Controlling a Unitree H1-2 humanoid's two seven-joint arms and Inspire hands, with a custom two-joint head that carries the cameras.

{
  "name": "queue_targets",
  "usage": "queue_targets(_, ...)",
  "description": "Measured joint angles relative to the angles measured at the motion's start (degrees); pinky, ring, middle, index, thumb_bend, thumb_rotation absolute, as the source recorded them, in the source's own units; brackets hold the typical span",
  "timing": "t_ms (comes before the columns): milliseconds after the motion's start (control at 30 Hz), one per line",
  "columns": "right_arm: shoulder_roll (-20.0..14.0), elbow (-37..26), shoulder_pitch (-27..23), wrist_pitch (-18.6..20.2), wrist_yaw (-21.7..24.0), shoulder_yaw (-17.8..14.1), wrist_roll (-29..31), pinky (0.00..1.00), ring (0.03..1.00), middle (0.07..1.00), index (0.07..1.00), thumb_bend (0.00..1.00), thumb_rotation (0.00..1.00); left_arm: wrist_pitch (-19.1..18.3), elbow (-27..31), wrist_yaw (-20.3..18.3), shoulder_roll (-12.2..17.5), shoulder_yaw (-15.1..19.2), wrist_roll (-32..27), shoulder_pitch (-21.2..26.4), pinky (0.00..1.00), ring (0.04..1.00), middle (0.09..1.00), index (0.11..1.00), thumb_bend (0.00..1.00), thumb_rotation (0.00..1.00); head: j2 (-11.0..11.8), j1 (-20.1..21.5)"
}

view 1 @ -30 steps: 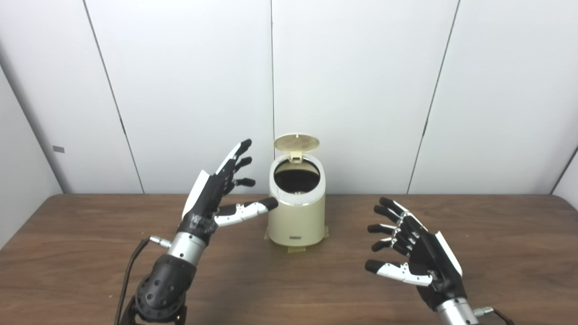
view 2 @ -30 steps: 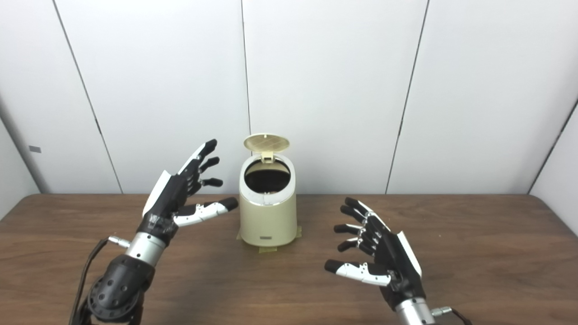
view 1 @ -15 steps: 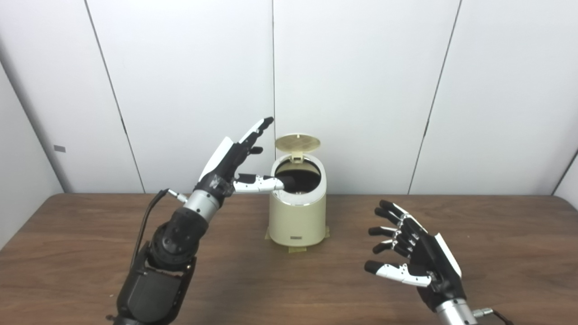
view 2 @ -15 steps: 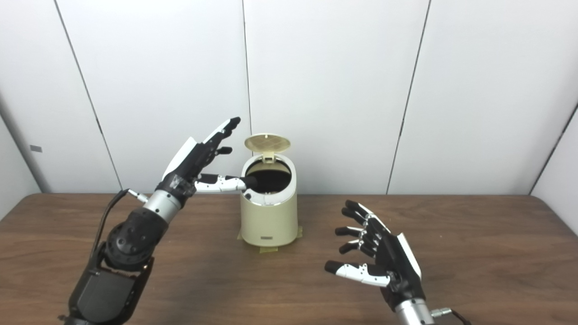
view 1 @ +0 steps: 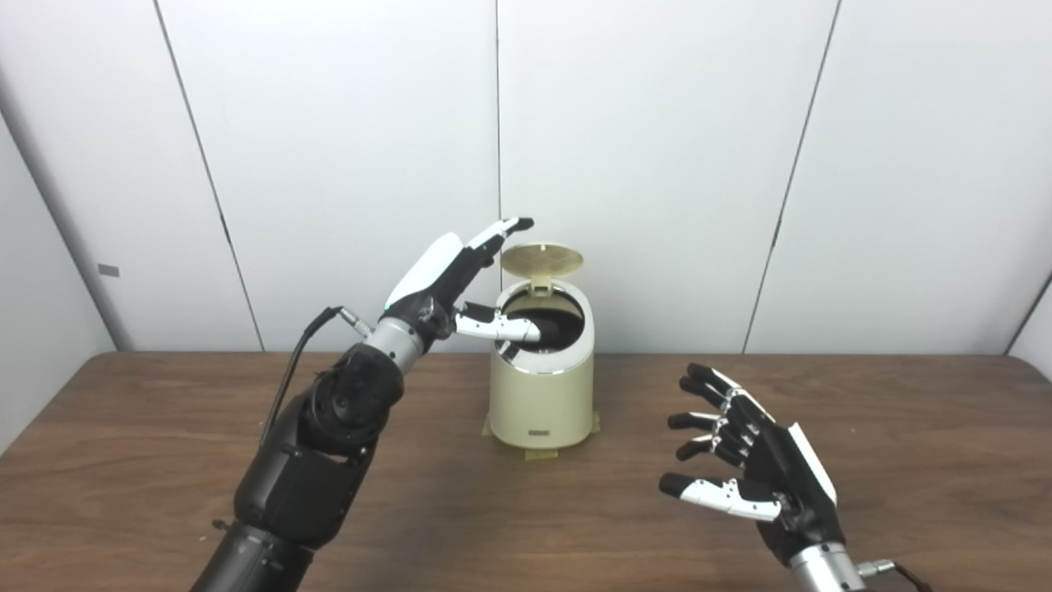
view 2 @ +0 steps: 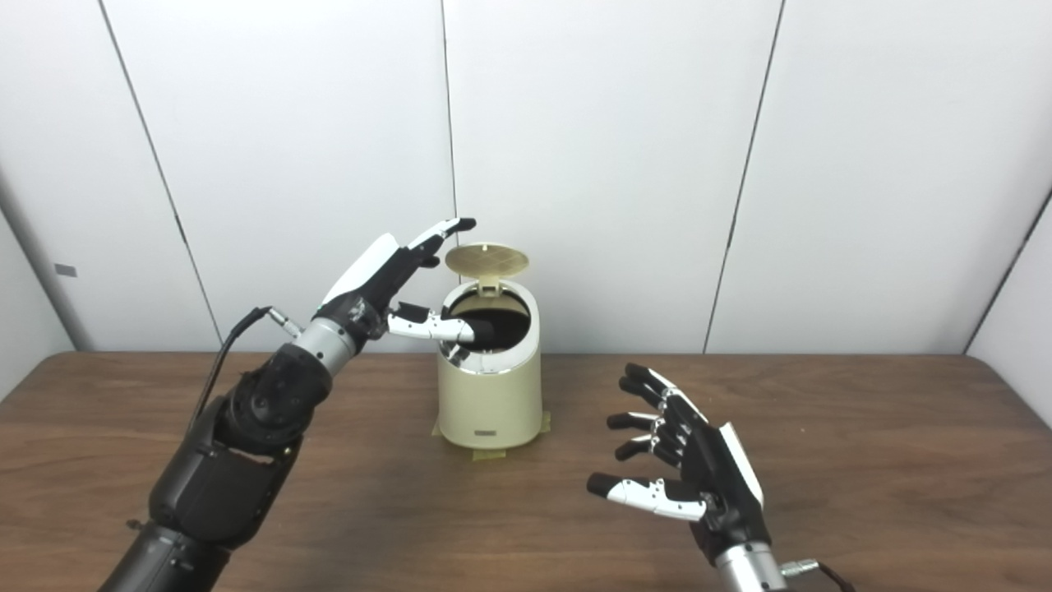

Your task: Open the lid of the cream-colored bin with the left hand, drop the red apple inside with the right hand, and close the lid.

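Reaching my left hand, fingers spread and holding nothing, beside the upright lid of the cream bin; no apple shows. My right hand waits spread and unladen. Next, I judge: tip the lid shut.

Bin upright mid-worktop, lid raised at far rim. Left hand spread, thumb over bin mouth. Right hand spread, empty, near right of bin.
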State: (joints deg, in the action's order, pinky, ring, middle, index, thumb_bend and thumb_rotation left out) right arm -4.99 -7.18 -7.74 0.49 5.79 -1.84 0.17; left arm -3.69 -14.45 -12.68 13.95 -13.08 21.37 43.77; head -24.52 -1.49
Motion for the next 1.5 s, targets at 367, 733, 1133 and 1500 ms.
queue_targets(367,0.5,-0.2,0.0,1.1,-0.1,0.2,-1.0,0.49,0.682,0.838,0.826,0.80,0.15,1.6,-1.3,-3.5,3.3,-3.6,3.7,1.8,0.85,0.912,0.841,0.788,0.95,0.35,-0.2,0.7)
queue_targets(733,0.9,-0.3,0.0,1.7,-1.1,0.5,-1.8,0.50,0.676,0.831,0.822,0.81,0.18,1.5,1.2,-6.4,4.3,-4.0,6.2,1.7,1.00,0.943,0.822,0.775,0.92,0.31,-0.4,0.7)
queue_targets(1133,1.1,-0.4,0.0,2.3,-1.7,0.9,-1.7,0.50,0.661,0.825,0.819,0.79,0.16,1.6,2.8,-8.1,5.1,-4.5,8.2,1.4,1.00,0.936,0.816,0.788,0.90,0.29,-0.9,1.1)
queue_targets(1500,1.2,-0.9,0.0,3.5,-1.8,1.3,-1.8,0.51,0.675,0.840,0.827,0.79,0.17,2.2,3.9,-8.7,5.8,-5.1,8.8,-0.1,1.00,0.946,0.821,0.795,0.91,0.35,-1.3,1.5)
